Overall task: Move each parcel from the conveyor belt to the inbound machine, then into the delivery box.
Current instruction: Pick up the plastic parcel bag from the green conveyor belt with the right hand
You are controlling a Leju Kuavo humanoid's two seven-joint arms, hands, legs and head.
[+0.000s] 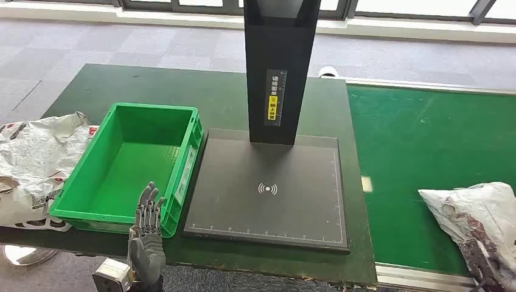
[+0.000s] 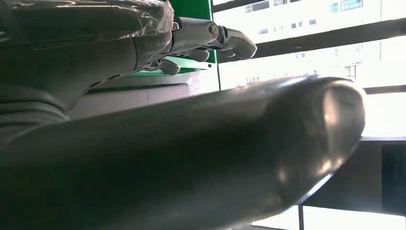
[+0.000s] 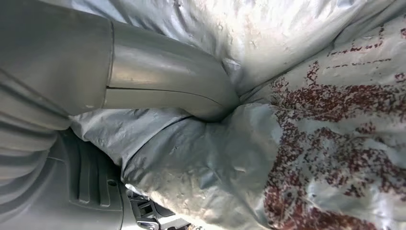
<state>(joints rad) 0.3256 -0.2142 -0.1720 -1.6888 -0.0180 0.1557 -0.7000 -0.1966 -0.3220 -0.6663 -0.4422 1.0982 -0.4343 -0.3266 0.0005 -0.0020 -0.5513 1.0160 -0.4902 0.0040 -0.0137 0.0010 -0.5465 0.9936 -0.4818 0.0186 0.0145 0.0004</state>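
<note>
Fingers of the left hand (image 1: 146, 228) point up and forward, lying side by side with small gaps between them and nothing in them; the hand hovers at the near edge of the table, just in front of the near right corner of the green delivery box (image 1: 97, 210). From the left wrist view the same fingers (image 2: 230, 40) reach out straight past the green wall of the box, with the thick thumb (image 2: 268, 139) stretched out below them.

On the right, the thumb of the right hand (image 3: 158, 81) presses deep into the crumpled grey wrapping of a parcel (image 3: 297, 143), which folds around the thumb's tip. How the other fingers of this hand lie cannot be told, since the wrapping hides them. In the head view this parcel (image 1: 471, 213), a grey and white plastic bag with dark red print, lies at the near right on the green conveyor belt (image 1: 420, 140).

Between belt and box sits the inbound machine (image 1: 268, 188), a flat dark plate with a white wireless mark and a tall black column rising from its far edge. Its plate is bare. The delivery box stands just left of the plate, with nothing inside. Another crumpled parcel (image 1: 33, 158) lies on the table to the left of the box, touching its left wall.
</note>
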